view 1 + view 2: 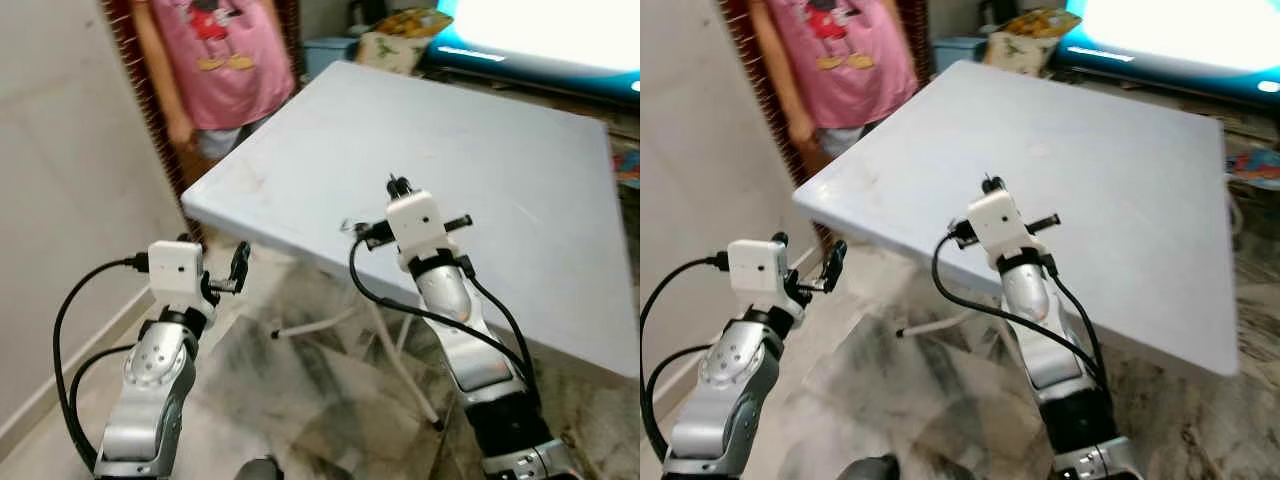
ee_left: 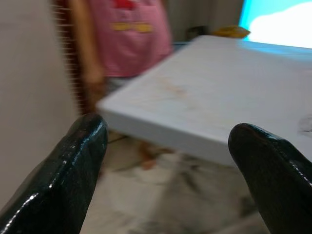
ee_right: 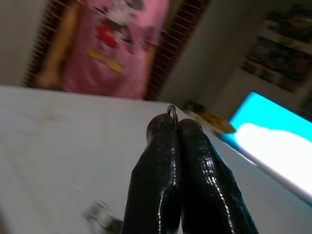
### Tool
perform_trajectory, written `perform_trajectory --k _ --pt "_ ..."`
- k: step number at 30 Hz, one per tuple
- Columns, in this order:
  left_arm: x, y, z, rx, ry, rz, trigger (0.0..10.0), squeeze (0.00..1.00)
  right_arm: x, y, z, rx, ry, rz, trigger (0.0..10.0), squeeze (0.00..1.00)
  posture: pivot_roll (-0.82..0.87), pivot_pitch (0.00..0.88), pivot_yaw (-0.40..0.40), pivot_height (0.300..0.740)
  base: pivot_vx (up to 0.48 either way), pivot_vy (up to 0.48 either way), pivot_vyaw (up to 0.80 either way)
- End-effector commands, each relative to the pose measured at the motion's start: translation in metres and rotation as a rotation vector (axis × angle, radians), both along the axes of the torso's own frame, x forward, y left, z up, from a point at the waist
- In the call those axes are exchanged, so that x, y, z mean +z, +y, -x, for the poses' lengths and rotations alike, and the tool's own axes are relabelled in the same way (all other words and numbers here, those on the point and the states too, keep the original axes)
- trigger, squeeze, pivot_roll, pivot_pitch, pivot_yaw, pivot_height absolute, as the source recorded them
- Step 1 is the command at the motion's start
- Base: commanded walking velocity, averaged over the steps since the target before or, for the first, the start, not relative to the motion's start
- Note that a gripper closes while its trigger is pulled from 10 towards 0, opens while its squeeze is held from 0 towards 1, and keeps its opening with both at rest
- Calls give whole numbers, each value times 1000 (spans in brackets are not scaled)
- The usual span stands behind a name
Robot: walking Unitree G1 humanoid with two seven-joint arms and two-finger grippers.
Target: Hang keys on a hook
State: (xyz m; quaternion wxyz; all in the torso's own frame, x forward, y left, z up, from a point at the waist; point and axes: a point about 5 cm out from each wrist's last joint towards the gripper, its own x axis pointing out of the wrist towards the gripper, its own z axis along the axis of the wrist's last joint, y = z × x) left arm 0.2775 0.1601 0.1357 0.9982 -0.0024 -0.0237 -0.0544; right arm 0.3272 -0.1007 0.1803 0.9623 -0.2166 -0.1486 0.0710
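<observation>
My right gripper (image 1: 398, 185) hovers over the front part of the white table (image 1: 500, 130), fingers pressed together. In the right wrist view a thin metal key ring (image 3: 171, 110) pokes out between the fingertips (image 3: 187, 129). A small blurred metal piece (image 3: 100, 214) (image 1: 351, 227) shows lower down near the table top, also glinting beside the wrist; I cannot tell whether it hangs or lies there. My left gripper (image 1: 238, 262) is open with nothing in it, low off the table's near left corner, above the floor. Its two fingers (image 2: 73, 180) stand wide apart.
A person in a pink shirt (image 1: 215, 45) stands at the table's far left, by a brick-patterned doorway. A pale wall (image 1: 60, 200) runs along my left. A bright screen (image 1: 540, 25) glows behind the table. Folding table legs (image 1: 390, 345) stand on the marbled floor below.
</observation>
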Motion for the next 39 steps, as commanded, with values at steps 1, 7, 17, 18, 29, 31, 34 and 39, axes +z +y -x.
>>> perform_trajectory --k 1,7,17,18,29,31,34,39 --pt "-1 -2 0 1 -4 -8 10000 0 8 -2 -1 -5 -20 -7 10000 0 79 64 9 740 0 0 800" --pt "0 -1 -1 1 -4 -8 10000 0 9 -1 -1 -4 -16 -13 10000 0 79 64 9 740 0 0 800" --pt "-1 1 -3 27 5 -31 10000 0 8 -2 -2 -6 8 -41 10000 0 79 68 15 740 0 0 800" --pt "-1 1 -3 27 5 -31 10000 0 8 -2 -2 -6 8 -41 10000 0 79 68 15 740 0 0 800" --pt "-4 0 -2 45 15 -34 10000 0 13 -1 -5 15 9 -47 10000 0 77 72 6 740 0 0 800" --pt "-4 0 -2 47 16 -34 10000 0 13 -1 -5 21 11 -52 10000 0 79 70 3 740 0 0 800" --pt "-6 -2 -1 38 51 18 10000 0 13 -1 -6 27 12 -54 10000 0 82 69 0 740 0 0 800" --pt "-6 -3 0 37 47 1 10000 0 16 1 -7 35 9 -57 10000 0 80 70 -4 740 0 0 800"
